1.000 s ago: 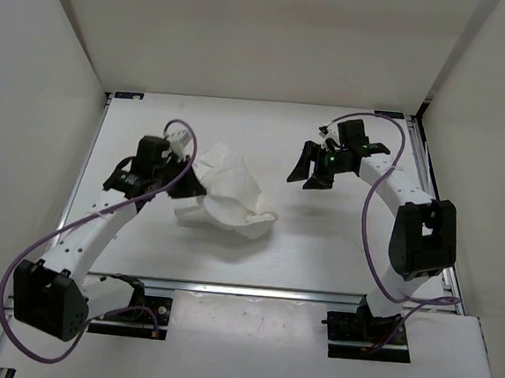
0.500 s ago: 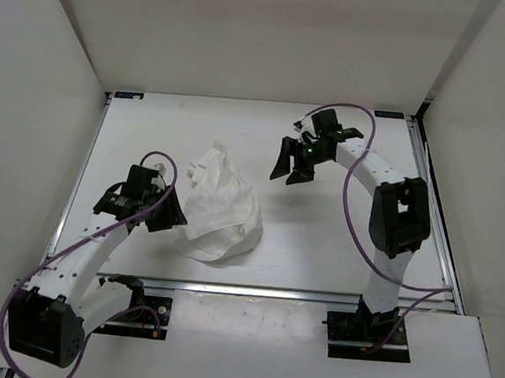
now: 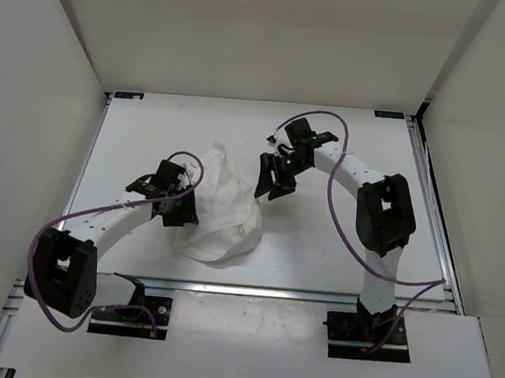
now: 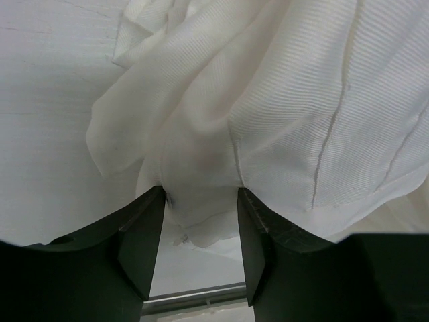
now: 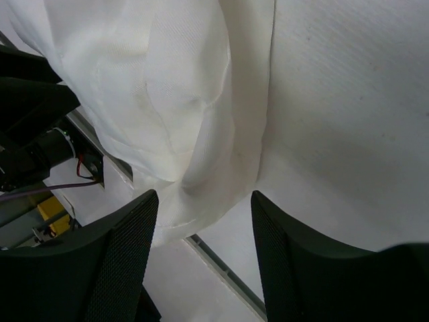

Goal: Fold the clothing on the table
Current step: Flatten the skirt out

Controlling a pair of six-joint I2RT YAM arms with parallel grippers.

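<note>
While the left hand [image 3: 182, 209] and the right hand [image 3: 271, 183] both stand wide, the thin white pleated fabric garment [image 3: 224, 209] lies crumpled left of centre on the large matte white desk [image 3: 345, 241].
At the garment's left edge the left hand's black fingers [image 4: 144, 231] are spread, a loose fold of cloth lying in the gap unpinched; the right hand hangs spread at the upper right edge, over cloth and bare desk.
</note>
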